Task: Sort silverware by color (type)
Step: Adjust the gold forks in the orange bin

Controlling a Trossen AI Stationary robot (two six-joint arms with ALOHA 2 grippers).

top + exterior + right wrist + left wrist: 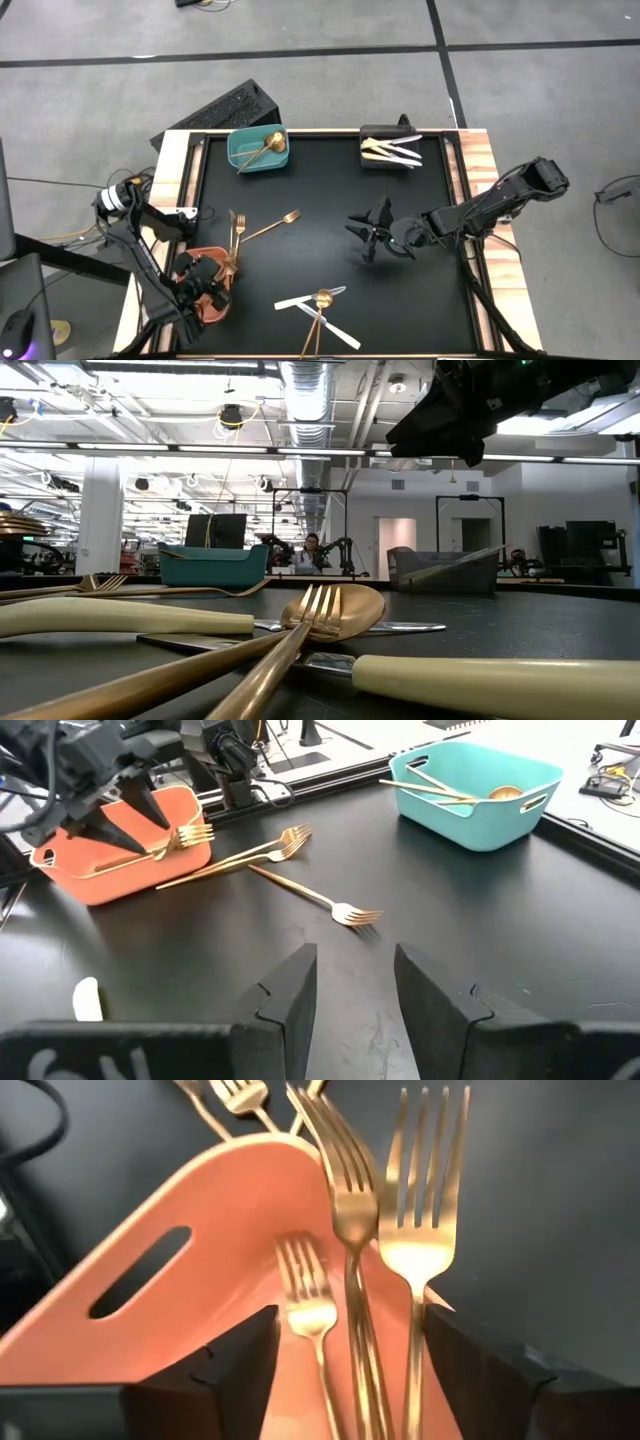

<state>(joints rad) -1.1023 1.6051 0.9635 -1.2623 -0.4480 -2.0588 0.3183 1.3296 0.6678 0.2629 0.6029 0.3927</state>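
Observation:
My left gripper (203, 280) hangs open over the salmon bin (200, 1210) at the table's near-left corner. Its fingers stand on either side of three gold forks (420, 1250) that lie in the bin, their tines over its rim (185, 837). More gold forks (268, 228) lie flat on the mat beside that bin. White-handled knives, a gold spoon and a gold fork (320, 300) lie crossed near the near edge. My right gripper (372, 235) is open above the mat, right of centre, with nothing between its fingers (300, 980).
A teal bin (258, 150) holding gold spoons sits at the far edge, left of centre. A black bin (390, 150) holding white knives is at the far edge, right of centre. Bare black mat lies between the bins and the near pile. Wooden rails border the left and right sides.

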